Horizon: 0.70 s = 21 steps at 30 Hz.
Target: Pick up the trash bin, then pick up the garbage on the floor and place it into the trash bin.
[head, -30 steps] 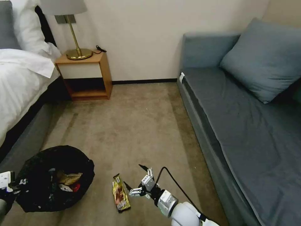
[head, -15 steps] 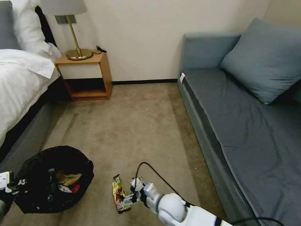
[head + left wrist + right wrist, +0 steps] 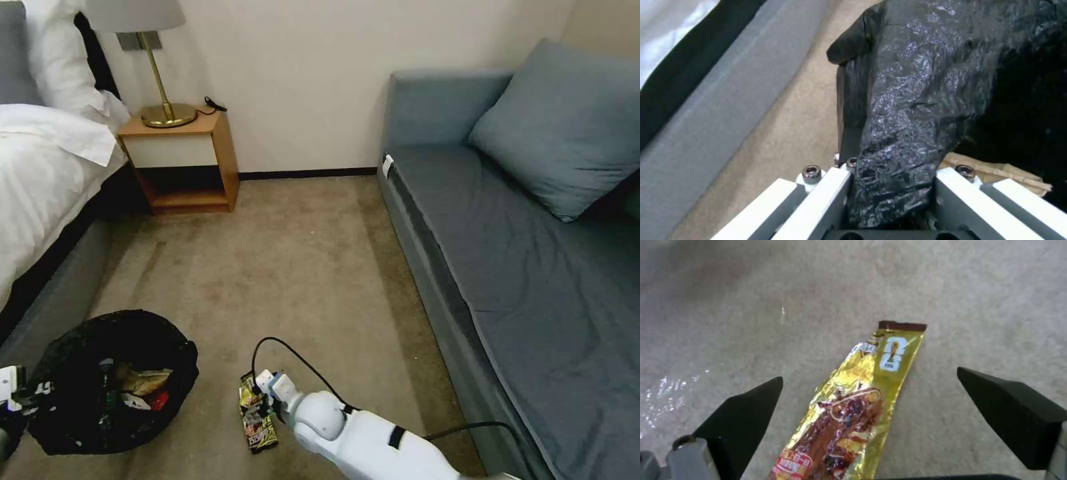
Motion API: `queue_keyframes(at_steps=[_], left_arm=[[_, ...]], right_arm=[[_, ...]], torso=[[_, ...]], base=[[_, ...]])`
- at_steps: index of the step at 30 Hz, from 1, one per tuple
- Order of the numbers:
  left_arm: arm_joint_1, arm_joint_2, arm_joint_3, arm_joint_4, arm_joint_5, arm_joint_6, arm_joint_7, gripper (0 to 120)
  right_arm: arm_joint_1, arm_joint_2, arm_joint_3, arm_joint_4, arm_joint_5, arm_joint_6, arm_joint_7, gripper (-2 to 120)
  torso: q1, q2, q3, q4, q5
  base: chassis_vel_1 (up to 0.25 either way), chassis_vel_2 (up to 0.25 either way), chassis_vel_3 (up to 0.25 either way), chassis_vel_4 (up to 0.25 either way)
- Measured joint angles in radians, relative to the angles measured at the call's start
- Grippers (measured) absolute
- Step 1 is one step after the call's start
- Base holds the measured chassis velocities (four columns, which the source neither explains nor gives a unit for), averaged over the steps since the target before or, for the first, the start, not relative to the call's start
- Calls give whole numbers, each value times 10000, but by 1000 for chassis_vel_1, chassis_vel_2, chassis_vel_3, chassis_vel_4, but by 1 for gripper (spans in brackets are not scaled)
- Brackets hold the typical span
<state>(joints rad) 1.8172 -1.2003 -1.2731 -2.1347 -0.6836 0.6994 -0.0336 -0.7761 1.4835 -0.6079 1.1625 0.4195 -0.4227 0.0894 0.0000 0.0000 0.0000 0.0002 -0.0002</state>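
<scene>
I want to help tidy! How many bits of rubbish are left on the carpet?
1: the gold wrapper lies on the carpet between the right tool's open fingers. Others already sit in the bin.

Lighting's soft and even in our head view, kinda warm and a bit dim, no hard shadows anywhere on the floor (image 3: pixel 300 267). Straight lines bow out toward the edges, so the sofa (image 3: pixel 533 267) and bed (image 3: pixel 40 187) look stretched there. The inside of the bin (image 3: pixel 113 380) goes nearly pure black, hardly any detail. In our left wrist view the bag (image 3: pixel 916 100) throws lots of little white glints off its crinkles. Right wrist view is softer: the wrapper (image 3: pixel 853 406) is shiny with glare on the gold foil, and the black pincer (image 3: pixel 871 400) fingers (image 3: pixel 742 416) close to the lens are blurry.
</scene>
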Motion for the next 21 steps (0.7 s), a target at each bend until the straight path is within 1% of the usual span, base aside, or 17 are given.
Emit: queue_keyframes(at_steps=[2, 4, 6, 8, 11, 13, 16, 17, 18, 19, 21], left_arm=[[3, 43, -20, 37, 1, -6, -1, 3], [0, 48, -22, 45, 1, -7, -1, 3], [-37, 65, -20, 76, 0, -10, -18, 3], [-42, 67, -18, 76, 0, -11, -26, 3], [-38, 80, -20, 103, -1, -16, -28, 3], [-37, 81, -23, 109, -1, -16, -28, 3], [-29, 85, -44, 149, -3, -41, -28, 3], [-29, 85, -44, 149, -3, -41, -28, 3], [-21, 81, -45, 154, -4, -47, -28, 3], [-9, 73, -45, 161, -4, -50, -28, 3], [-4, 58, -45, 163, -4, -55, -27, 3]], right_arm=[[72, 289, 62, -624, -163, 19, -123, 100], [81, 327, 73, -713, -241, 41, -145, 100], [145, 569, 217, -1390, -759, 181, -266, 100], [153, 627, 251, -1531, -818, 191, -278, 100], [158, 704, 227, -1758, -982, 253, -407, 86], [155, 707, 215, -1769, -1023, 269, -425, 86], [131, 795, 185, -1929, -1203, 384, -522, 70], [131, 795, 185, -1929, -1203, 384, -522, 70], [129, 817, 187, -1965, -1242, 410, -535, 66], [118, 851, 203, -2035, -1325, 462, -568, 59], [91, 890, 253, -2136, -1393, 510, -600, 51]], torso=[[0, -1, 0, -1, 0], [0, 0, 0, -1, -1], [0, 0, 0, -1, 0], [0, 0, 0, -2, -1], [0, 0, 0, -2, 0], [0, 0, 0, -2, 0], [0, 0, 0, -2, 1], [0, 0, 0, -2, 1], [0, 0, 0, -2, 0], [0, 0, 0, -1, 1], [0, 0, 0, -2, 1]], base=[[0, 0, 0, 0], [0, 0, 0, 0], [0, 0, 0, 0], [0, 0, 0, 0], [0, 0, 0, 0], [0, 0, 0, 0], [0, 0, 0, 0], [0, 0, 0, 0], [0, 0, 0, 0], [0, 0, 0, 0], [0, 0, 0, 0]])
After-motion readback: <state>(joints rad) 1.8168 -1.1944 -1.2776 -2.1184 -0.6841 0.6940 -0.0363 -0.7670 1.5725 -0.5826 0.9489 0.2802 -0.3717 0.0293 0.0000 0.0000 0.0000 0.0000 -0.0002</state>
